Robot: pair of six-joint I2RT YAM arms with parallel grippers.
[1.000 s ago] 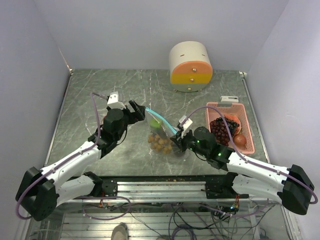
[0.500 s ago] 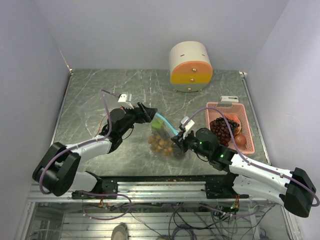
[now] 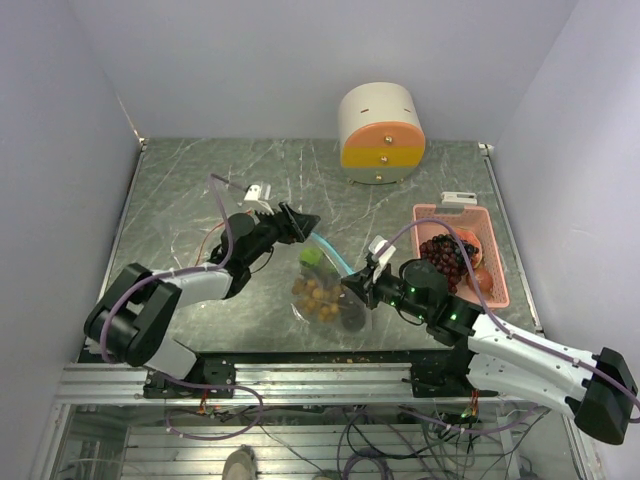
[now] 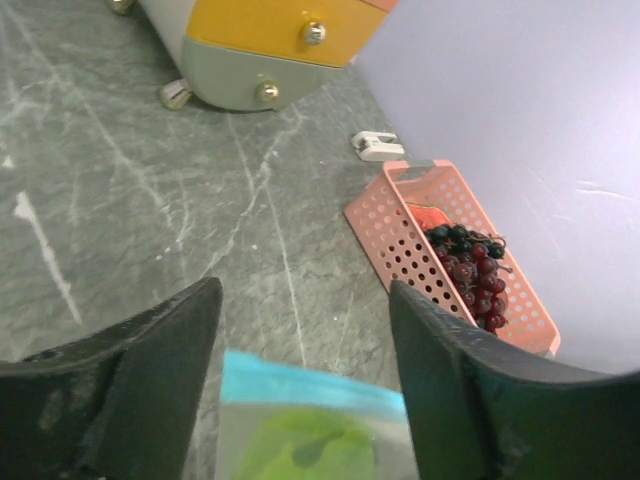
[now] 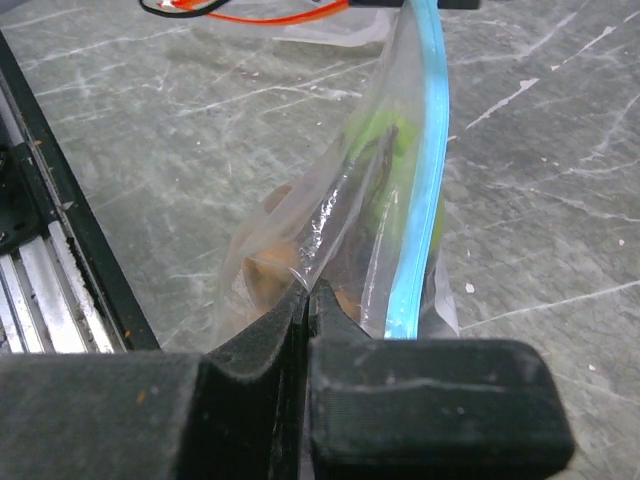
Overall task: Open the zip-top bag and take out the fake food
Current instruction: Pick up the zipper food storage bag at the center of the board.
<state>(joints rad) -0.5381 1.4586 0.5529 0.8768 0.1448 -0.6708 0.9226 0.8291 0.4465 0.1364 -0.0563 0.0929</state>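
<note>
Top view: bag (image 3: 322,285) lies mid-table, food (image 3: 316,293) inside it.
Left wrist: left gripper (image 4: 300,330) jaws apart, straddling the zip (image 4: 300,382), gripping nothing.
Right wrist: right gripper (image 5: 308,300) clamped on bag film.
Risk: the left gripper could pinch both lips, apparently unparted, and the seal would not open.

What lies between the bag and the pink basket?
The right end effector, shut on the bag's side, fills that stretch and reaches back to the basket. The top view shows it.
</note>
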